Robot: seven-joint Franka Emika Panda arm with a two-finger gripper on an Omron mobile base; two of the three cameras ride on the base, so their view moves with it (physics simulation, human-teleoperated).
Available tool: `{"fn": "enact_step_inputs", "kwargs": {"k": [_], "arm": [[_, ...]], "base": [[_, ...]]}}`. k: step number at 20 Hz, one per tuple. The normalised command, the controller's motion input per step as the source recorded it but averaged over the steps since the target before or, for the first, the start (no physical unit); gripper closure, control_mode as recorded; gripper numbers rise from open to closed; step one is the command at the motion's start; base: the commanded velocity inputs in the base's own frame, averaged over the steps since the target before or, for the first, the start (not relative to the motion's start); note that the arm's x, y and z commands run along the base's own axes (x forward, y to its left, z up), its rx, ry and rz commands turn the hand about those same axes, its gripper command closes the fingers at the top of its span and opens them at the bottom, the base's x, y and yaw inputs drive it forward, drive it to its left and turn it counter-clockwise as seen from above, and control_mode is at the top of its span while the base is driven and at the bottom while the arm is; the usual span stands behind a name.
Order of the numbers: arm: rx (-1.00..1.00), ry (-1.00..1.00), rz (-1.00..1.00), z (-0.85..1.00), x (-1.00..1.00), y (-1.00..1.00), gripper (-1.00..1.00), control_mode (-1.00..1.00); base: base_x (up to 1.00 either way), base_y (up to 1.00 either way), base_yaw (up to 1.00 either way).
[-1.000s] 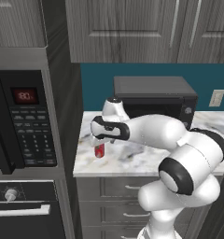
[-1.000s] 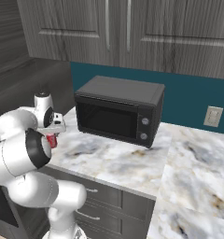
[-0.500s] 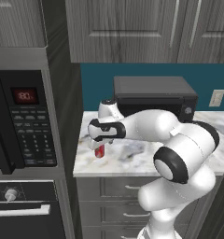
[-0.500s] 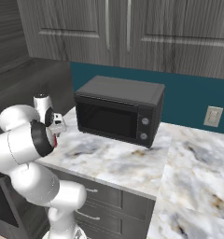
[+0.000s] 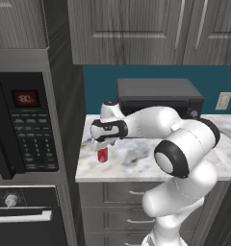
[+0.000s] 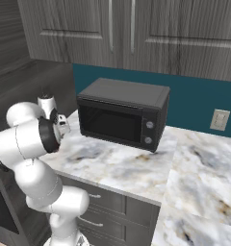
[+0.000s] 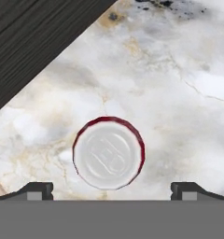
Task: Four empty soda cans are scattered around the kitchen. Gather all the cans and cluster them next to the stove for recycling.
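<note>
Hand view: wide-open tool (image 7: 111, 189) above soda can (image 7: 108, 153), empty.

We see one small red cylindrical soda can with a silver top (image 5: 103, 154) standing upright on the white marbled stone counter (image 5: 136, 163), near its left end and close to the front edge, just beside the dark wood-grain cabinet wall (image 7: 34, 42). From straight above, its round silver lid (image 7: 108, 153) with the pull tab faces us, ringed by a thin red rim. The can is whole and undented as far as we can tell, with bare counter all around it and nothing touching its sides.
</note>
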Motion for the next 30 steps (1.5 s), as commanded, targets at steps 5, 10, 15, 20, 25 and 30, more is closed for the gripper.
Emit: {"fn": "enact_step_inputs", "kwargs": {"k": [5, 10, 15, 20, 25, 30], "arm": [[0.0, 0.02, 0.04, -0.06, 0.17, 0.09, -1.0, -1.0], [0.0, 0.03, 0.02, -0.12, 0.12, 0.08, -1.0, -1.0], [0.0, 0.01, 0.0, -0.17, 0.01, 0.03, -1.0, -1.0], [-0.02, 0.02, 0.0, -0.2, 0.01, 0.06, -1.0, -1.0], [-0.02, 0.03, 0.0, -0.2, 0.07, 0.04, -1.0, -1.0], [-0.01, 0.02, 0.0, -0.15, 0.02, 0.02, 1.0, -1.0]], "base": [[0.0, 0.0, 0.0], [0.0, 0.0, 0.0], [0.0, 0.0, 0.0], [0.0, 0.0, 0.0], [0.0, 0.0, 0.0], [0.0, 0.0, 0.0]]}}
